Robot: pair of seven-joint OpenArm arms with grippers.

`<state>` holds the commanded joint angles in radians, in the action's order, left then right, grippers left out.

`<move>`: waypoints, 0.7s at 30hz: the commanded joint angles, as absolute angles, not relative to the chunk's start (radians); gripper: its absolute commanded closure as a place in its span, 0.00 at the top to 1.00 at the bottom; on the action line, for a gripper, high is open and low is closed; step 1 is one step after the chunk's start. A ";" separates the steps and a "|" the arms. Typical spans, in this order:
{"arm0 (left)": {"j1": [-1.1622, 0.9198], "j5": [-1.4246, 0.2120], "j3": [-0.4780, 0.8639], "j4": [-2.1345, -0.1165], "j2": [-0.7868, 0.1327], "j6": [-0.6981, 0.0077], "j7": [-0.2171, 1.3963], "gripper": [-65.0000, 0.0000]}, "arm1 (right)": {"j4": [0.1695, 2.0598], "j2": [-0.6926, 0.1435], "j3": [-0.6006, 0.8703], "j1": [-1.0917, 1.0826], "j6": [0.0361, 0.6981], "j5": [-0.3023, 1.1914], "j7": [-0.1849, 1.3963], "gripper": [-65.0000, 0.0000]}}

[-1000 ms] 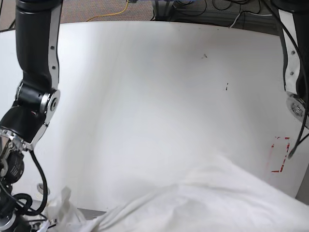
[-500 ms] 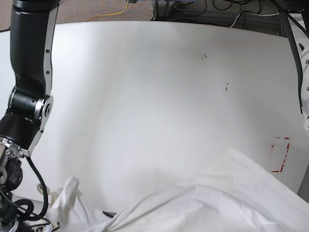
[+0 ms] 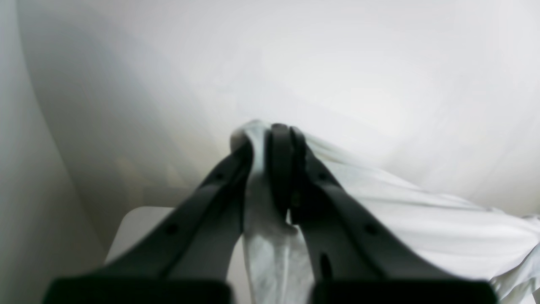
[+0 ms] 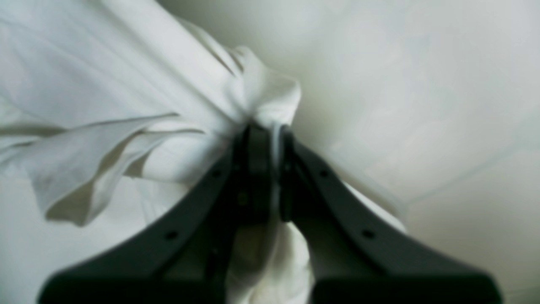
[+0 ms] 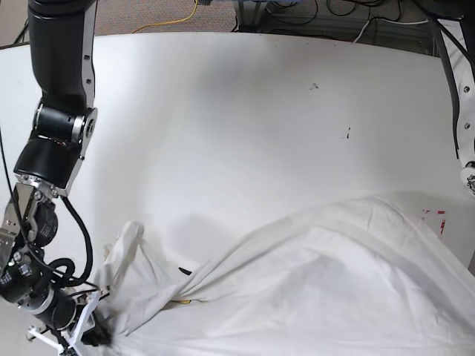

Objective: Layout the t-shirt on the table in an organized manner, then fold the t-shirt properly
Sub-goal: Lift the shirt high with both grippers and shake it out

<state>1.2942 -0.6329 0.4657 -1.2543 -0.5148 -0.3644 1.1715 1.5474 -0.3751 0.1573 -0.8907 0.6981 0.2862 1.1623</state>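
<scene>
The off-white t-shirt (image 5: 319,282) lies rumpled across the near part of the white table (image 5: 223,119), plain side showing, no graphic in sight. In the right wrist view my right gripper (image 4: 266,131) is shut on a bunched edge of the t-shirt (image 4: 257,90). That arm's wrist (image 5: 44,304) sits at the base view's lower left, beside the cloth's raised corner (image 5: 128,241). In the left wrist view my left gripper (image 3: 274,131) is shut on a fold of the t-shirt (image 3: 379,198). The left arm (image 5: 464,111) runs down the base view's right edge; its gripper is out of that frame.
A red tape mark (image 5: 434,215) peeks out beside the shirt's far right edge. Small dark specks (image 5: 315,86) dot the far half of the table. Cables (image 5: 297,15) lie on the floor beyond the far edge.
The shirt has been drawn farther onto the table and spread wider, now covering most of the red tape mark. The right arm has shifted forward, and a cloth corner has risen at lower left.
</scene>
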 joint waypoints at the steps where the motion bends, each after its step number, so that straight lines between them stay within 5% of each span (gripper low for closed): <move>1: 1.291 -0.633 0.466 -1.254 -0.515 -0.364 1.171 0.01 | 1.547 -0.371 0.157 -0.889 0.698 0.285 1.162 0.00; 21: 1.379 -0.631 0.432 -1.187 -0.507 -0.363 1.096 0.01 | 1.465 -0.320 0.150 -1.075 0.698 0.282 1.084 0.00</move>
